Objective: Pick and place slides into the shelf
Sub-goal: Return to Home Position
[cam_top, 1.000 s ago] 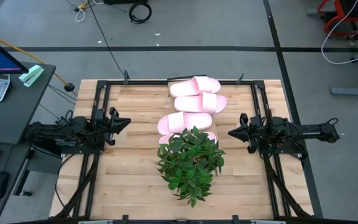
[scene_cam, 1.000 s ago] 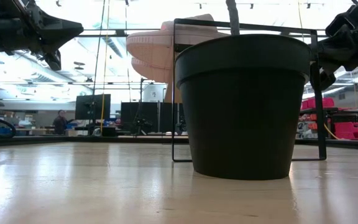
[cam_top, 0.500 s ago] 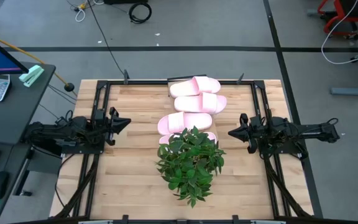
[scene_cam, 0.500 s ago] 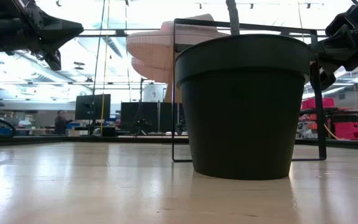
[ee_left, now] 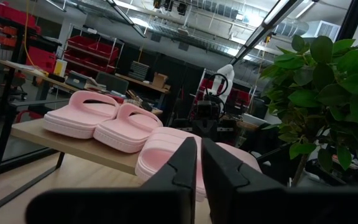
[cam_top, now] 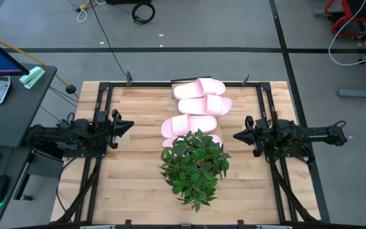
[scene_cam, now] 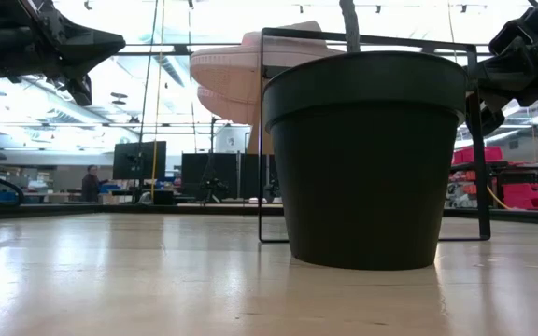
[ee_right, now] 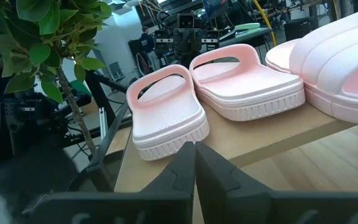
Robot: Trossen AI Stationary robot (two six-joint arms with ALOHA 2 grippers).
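The butcher-block worktop (cam_top: 132, 184) carries a potted plant (cam_top: 194, 166) at its centre, nearest the front edge; in the low view its black pot (scene_cam: 367, 159) stands upright and blocks most of what lies behind it. Directly behind the plant stands the shelf (ee_left: 61, 142), a narrow light-wood plank raised on a thin black frame (scene_cam: 260, 140) and running toward the far edge of the worktop. Four pale pink slides lie on the plank crosswise, in a single row and close against one another. The nearest slide (cam_top: 216, 138) is largely hidden under the foliage. The second slide (cam_top: 189, 124) is slightly overlapped by the leaves; the third slide (cam_top: 205, 105) and farthest slide (cam_top: 199, 88) are fully exposed. The left gripper (cam_top: 131, 124) hangs above the worktop on the left of the shelf, well apart from it, pointing at the slides; its fingers are pressed together and hold nothing. The right gripper (cam_top: 236, 135) sits opposite on the right of the shelf, equally clear of it, fingers also pressed together and empty. A person (scene_cam: 89, 182) shows far off in the room behind.
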